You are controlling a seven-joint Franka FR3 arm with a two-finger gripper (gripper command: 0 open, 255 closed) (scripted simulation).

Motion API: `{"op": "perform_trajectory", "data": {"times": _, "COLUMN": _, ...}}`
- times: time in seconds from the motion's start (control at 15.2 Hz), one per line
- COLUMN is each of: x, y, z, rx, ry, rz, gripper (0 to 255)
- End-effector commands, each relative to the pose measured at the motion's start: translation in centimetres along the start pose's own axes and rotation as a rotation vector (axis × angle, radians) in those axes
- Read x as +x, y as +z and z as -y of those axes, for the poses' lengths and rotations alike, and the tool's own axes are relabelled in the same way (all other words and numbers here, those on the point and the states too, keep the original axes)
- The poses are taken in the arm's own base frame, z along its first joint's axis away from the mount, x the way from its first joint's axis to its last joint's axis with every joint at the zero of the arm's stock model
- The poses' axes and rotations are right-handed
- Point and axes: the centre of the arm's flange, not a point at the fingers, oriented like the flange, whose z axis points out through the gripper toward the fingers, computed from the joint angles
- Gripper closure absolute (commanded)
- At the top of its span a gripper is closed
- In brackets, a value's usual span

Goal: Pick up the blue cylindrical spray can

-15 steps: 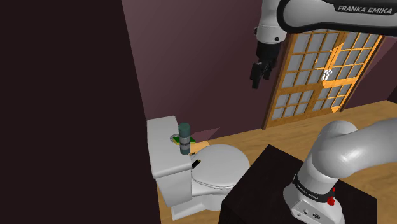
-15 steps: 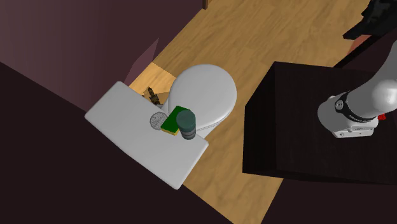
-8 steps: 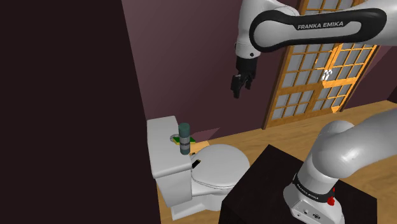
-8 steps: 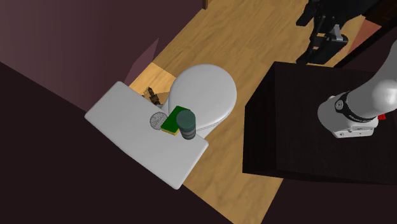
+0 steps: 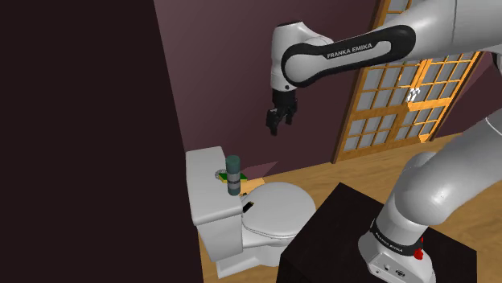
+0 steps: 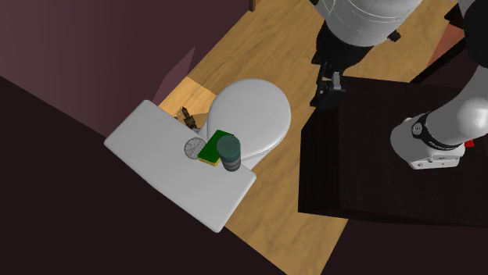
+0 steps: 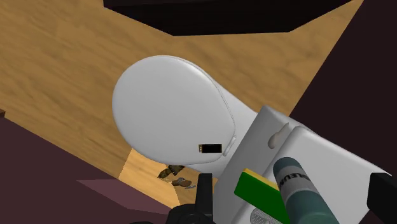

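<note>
Atop the cistern (image 5: 203, 178) stands the spray can (image 5: 233, 175).

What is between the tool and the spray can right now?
Nothing: in the shoulder view, only bare air separates the open tool from the teal spray can standing on the toilet tank.

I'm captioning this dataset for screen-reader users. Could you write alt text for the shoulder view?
The open black gripper of a white robot arm hangs in the air, up and to the view's right of a dark teal spray can standing upright on a white toilet tank. The toilet's lid is down; an orange lattice door stands behind.
</note>
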Motion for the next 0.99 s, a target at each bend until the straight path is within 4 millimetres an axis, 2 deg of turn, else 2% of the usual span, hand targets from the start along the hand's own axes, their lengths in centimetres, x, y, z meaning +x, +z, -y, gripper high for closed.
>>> {"op": "perform_trajectory", "data": {"times": 0.0, "x": 2.0, "y": 2.0, "z": 1.0, "rx": 0.007, "ry": -0.003, "rz": 0.001, "gripper": 0}}
{"op": "perform_trajectory", "data": {"times": 0.92, "x": 15.0, "y": 13.2, "z": 7.5, "rx": 0.054, "ry": -0.022, "rz": 0.015, "gripper": 0}}
